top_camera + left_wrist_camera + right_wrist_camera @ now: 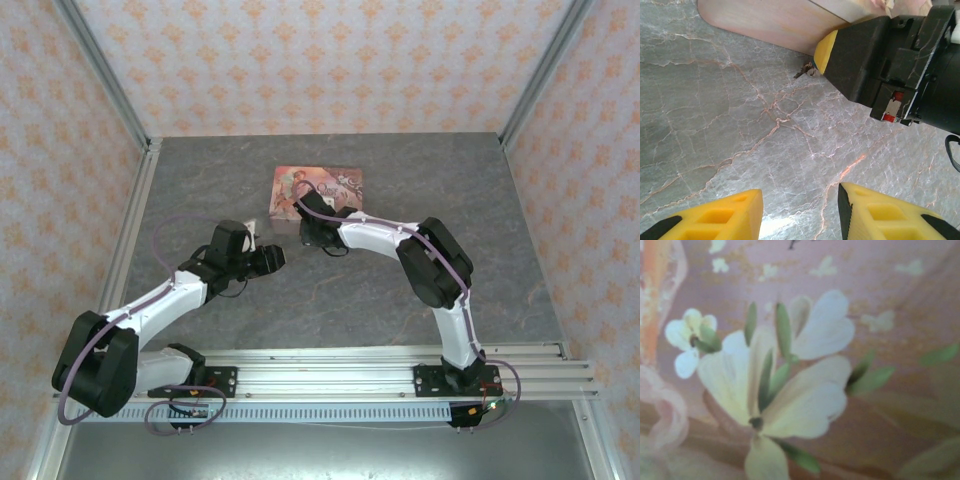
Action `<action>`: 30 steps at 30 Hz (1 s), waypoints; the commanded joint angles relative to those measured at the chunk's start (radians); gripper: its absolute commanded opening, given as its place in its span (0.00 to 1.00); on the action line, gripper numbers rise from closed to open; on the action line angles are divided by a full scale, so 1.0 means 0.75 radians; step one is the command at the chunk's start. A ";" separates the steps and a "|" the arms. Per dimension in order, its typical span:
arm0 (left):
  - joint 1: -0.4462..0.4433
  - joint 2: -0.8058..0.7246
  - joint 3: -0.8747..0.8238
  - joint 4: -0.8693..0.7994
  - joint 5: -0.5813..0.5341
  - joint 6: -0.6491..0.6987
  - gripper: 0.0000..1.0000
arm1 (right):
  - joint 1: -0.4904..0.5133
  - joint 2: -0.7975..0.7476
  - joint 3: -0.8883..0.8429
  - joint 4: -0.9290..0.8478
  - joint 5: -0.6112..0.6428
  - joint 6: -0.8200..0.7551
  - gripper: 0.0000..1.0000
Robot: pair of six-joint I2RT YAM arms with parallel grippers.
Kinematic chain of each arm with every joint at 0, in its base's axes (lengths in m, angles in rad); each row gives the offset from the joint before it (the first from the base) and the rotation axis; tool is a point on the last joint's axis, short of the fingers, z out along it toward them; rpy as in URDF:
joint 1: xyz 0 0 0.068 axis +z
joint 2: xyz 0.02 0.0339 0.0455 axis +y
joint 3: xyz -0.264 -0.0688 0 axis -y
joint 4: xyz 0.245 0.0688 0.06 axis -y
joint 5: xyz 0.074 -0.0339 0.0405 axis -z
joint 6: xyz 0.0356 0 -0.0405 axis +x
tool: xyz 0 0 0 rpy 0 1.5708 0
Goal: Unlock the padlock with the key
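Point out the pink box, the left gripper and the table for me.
pink box (325,180): top external view, on its illustrated lid.
left gripper (800,200): left wrist view, midway between its yellow fingertips.
table (430,170): top external view, on bare grey marbled surface.

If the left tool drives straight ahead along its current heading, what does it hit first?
Ahead of the left tool, probably the small dark metal piece on the table, right beside the yellow fingertip of the right tool; the pink box lies just behind. Depth is unclear.
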 commanded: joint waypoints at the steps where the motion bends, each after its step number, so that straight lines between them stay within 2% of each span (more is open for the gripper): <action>1: 0.016 -0.039 -0.020 -0.039 -0.022 0.043 0.44 | 0.004 -0.010 0.045 -0.022 0.000 -0.039 0.19; 4: 0.024 -0.049 -0.020 -0.043 -0.018 0.051 0.44 | 0.005 -0.024 0.051 -0.023 -0.062 -0.068 0.11; 12: 0.061 -0.063 -0.023 -0.011 0.060 0.073 0.44 | -0.015 -0.040 0.062 -0.031 -0.242 -0.108 0.01; 17: 0.079 -0.057 -0.022 0.050 0.137 0.057 0.44 | -0.059 -0.073 0.030 -0.001 -0.355 -0.074 0.00; 24: 0.080 -0.015 -0.061 0.268 0.284 0.003 0.44 | -0.129 -0.096 0.011 0.022 -0.532 0.009 0.00; 30: 0.082 0.055 -0.073 0.411 0.351 -0.028 0.45 | -0.179 -0.096 0.008 0.038 -0.708 0.092 0.00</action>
